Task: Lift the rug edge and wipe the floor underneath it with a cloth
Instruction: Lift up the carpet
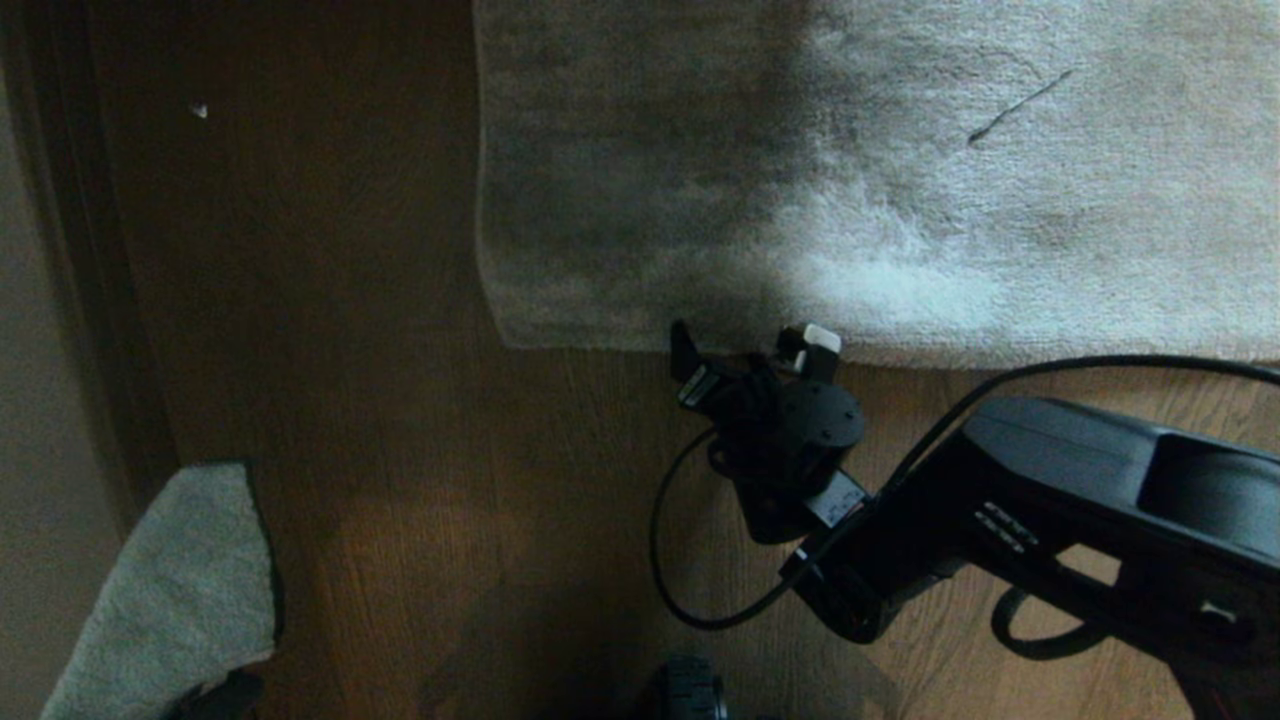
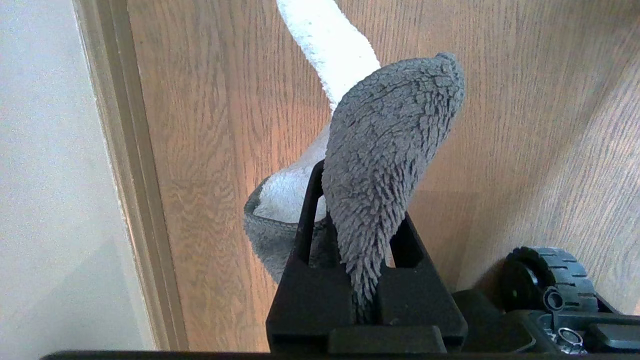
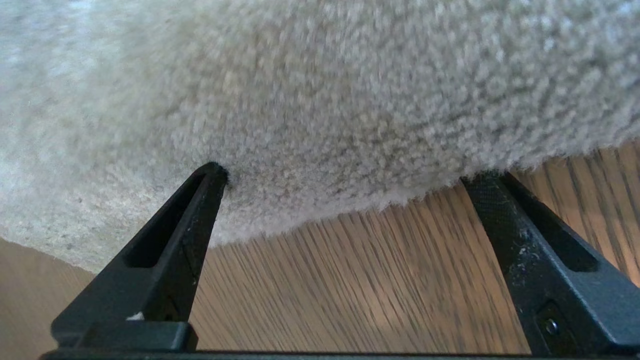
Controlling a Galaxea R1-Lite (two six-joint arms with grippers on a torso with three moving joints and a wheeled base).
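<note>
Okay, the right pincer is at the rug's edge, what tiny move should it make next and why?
Probably ease the right pincer forward and close it on the rug edge. It stands open at the border, one finger at the pile, the other on the floor, and the rug lies flat. The left pincer already holds the cloth.

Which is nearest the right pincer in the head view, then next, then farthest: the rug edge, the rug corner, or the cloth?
1. The rug edge: right at the tips of the open right pincer.
2. The rug corner: farther along that border, to the robot's left.
3. The cloth: farthest, at the lower left, clamped in the shut left pincer.
</note>
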